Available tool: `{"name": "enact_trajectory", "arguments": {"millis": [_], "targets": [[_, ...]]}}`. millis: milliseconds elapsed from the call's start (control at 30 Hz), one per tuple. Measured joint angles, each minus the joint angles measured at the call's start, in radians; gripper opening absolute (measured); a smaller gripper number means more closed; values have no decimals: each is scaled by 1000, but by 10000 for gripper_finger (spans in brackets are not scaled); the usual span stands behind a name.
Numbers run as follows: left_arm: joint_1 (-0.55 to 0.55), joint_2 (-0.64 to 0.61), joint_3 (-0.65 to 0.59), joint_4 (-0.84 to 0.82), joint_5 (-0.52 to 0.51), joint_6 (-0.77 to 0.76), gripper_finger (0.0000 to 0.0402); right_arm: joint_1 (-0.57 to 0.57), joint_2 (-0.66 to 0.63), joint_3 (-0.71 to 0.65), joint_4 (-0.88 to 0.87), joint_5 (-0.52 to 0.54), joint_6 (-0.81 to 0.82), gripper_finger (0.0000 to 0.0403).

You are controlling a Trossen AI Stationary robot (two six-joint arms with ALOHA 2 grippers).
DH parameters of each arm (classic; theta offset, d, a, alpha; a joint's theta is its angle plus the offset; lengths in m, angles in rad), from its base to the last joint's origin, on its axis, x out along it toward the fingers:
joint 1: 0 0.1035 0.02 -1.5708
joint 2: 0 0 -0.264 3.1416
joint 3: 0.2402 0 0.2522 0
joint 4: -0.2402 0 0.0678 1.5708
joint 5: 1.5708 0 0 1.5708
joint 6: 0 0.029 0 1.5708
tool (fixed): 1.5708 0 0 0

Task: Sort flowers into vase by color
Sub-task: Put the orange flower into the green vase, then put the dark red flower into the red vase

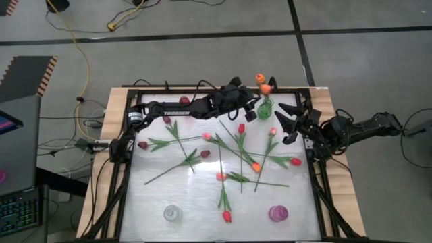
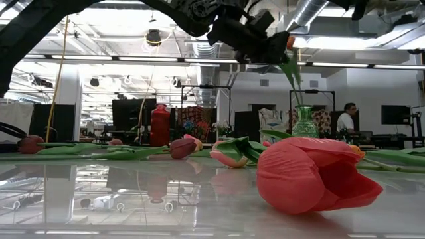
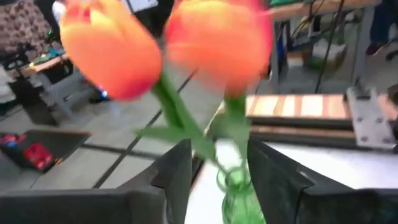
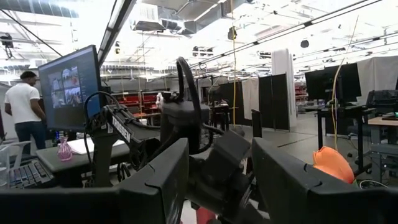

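From above, the left end effector (image 1: 251, 108) sits just beside the green vase (image 1: 264, 110) at the far edge of the worktop (image 1: 155, 196), its fingers parted; two orange tulips (image 1: 263, 84) stand in that vase, their heads beyond the end effector. The right end effector (image 1: 291, 125) waits near the vase's other side, fingers spread and holding nothing. Nearer than both end effectors, the remaining flowers (image 1: 229, 152) lie scattered across the worktop, with a clear vase (image 1: 173, 213) and a pink vase (image 1: 278, 213) well apart at the near edge. From table height, the left end effector (image 2: 265, 46) hangs above the green vase (image 2: 305, 123), and a red tulip head (image 2: 312, 174) lies close to the camera. The left wrist view shows its fingers (image 3: 177, 171) spread on either side of the stems, not gripping them, with the orange heads (image 3: 109, 50) just ahead. The right wrist view shows its own fingers (image 4: 165, 180) wide apart, facing the left arm (image 4: 186, 130).
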Motion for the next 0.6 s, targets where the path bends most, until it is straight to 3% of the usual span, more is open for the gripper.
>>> {"name": "enact_trajectory", "arguments": {"millis": [233,433,600], "targets": [[-4,-32,-1,-198,-54,19,166,0,0,0,-15,11,0,203],[-10,-100,-1,-401,-43,-8,167,0,0,0,-80,63,5,203],[-26,-155,-1,-572,6,-34,167,0,0,0,-187,64,99,203]]}}
